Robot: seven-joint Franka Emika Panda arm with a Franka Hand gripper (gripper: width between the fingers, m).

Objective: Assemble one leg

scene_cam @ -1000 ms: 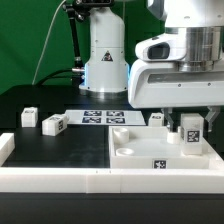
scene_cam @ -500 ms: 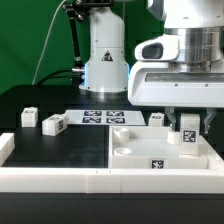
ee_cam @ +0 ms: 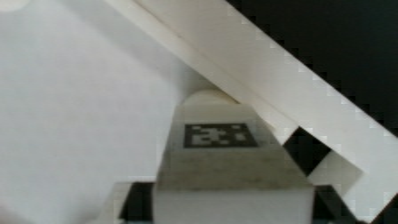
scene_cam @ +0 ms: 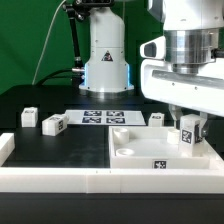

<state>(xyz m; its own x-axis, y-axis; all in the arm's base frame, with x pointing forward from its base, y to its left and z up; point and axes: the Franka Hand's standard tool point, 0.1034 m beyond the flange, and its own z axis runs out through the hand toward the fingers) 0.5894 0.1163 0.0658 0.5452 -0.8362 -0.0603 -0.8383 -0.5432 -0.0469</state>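
Observation:
My gripper (scene_cam: 190,124) is shut on a leg (scene_cam: 189,131), a small white block with a black-and-white tag, and holds it upright over the right side of the large white square panel (scene_cam: 140,152). In the wrist view the held leg (ee_cam: 224,150) fills the space between the dark fingers (ee_cam: 135,200), with the panel's raised rim (ee_cam: 249,70) running diagonally beside it. Three more legs lie on the black table: two at the exterior view's left (scene_cam: 28,117) (scene_cam: 53,124) and one behind the panel (scene_cam: 157,119).
The marker board (scene_cam: 104,118) lies behind the panel, in front of the robot base (scene_cam: 106,60). A white fence (scene_cam: 60,178) runs along the table's front, with a raised end (scene_cam: 6,146) at the exterior view's left.
My gripper has closed on the leg. The other legs have not moved.

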